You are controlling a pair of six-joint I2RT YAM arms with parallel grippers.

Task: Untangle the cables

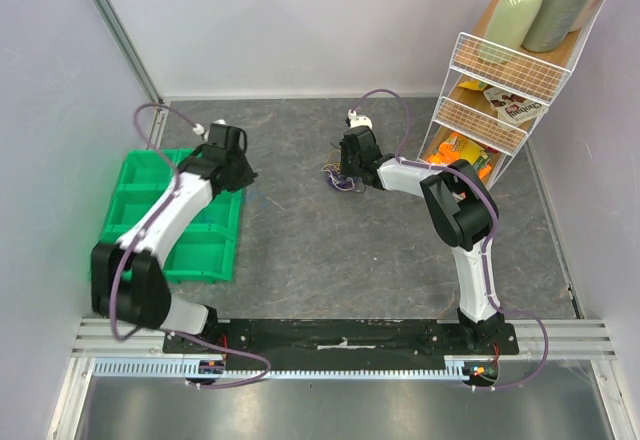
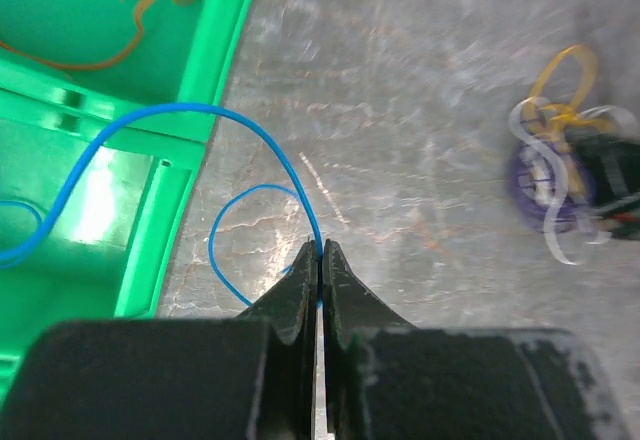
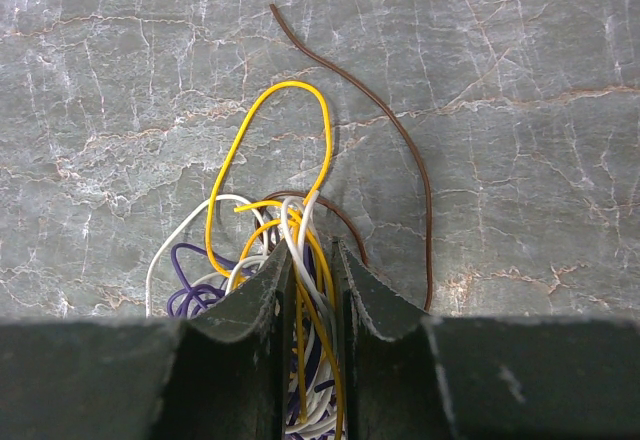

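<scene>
My left gripper [image 2: 320, 248] is shut on a thin blue cable [image 2: 200, 112], which arcs up from the jaws and over the rim of the green bin [image 2: 215, 50] into it. An orange cable [image 2: 140, 15] lies in a bin compartment. My right gripper [image 3: 312, 250] is shut on the tangled bundle of yellow, white and purple cables [image 3: 300, 225], pressed low to the table. A loose brown cable [image 3: 415, 165] curves beside it. In the top view the left gripper [image 1: 243, 175] hangs at the bin's right edge and the right gripper [image 1: 345, 172] sits over the bundle [image 1: 336, 180] mid-table.
The green compartment bin [image 1: 135, 185] lies at the left. A white wire rack [image 1: 500, 90] with bottles and snack packs stands at the back right. Walls close in on the left and at the back.
</scene>
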